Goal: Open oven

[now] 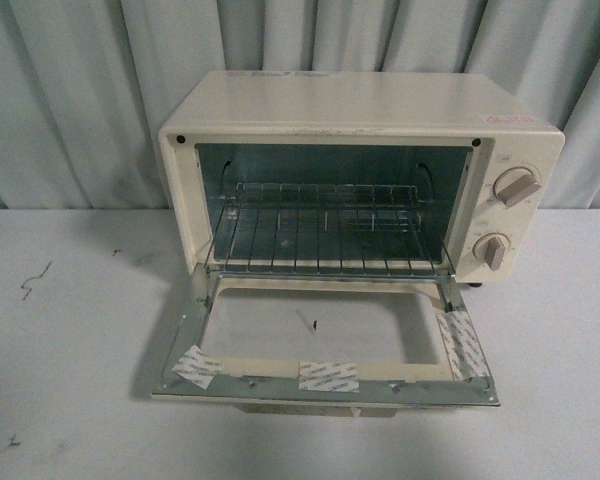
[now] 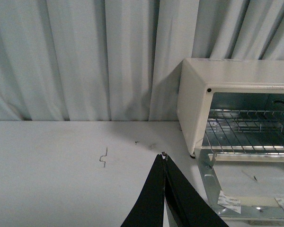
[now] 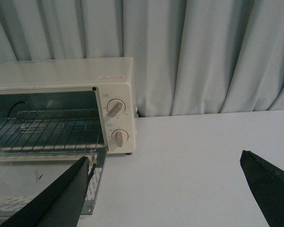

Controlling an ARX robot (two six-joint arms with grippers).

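Observation:
The cream-white oven [image 1: 360, 110] stands on the white table with its glass door [image 1: 320, 345] dropped flat in front, wire rack [image 1: 325, 235] showing inside. Two beige knobs [image 1: 515, 187] sit on its right panel. Neither arm shows in the front view. In the left wrist view my left gripper [image 2: 164, 157] is shut and holds nothing, hovering over the table to the left of the oven [image 2: 236, 94] and its lowered door [image 2: 246, 189]. In the right wrist view my right gripper [image 3: 165, 158] is open wide over bare table, to the right of the oven [image 3: 61, 85]; one finger [image 3: 61, 194] overlaps the door's corner.
Pale grey-blue curtains [image 1: 80, 100] hang behind the table. A thin squiggly dark line marks the table left of the oven. Tape patches [image 1: 328, 376] stick to the door's inner frame.

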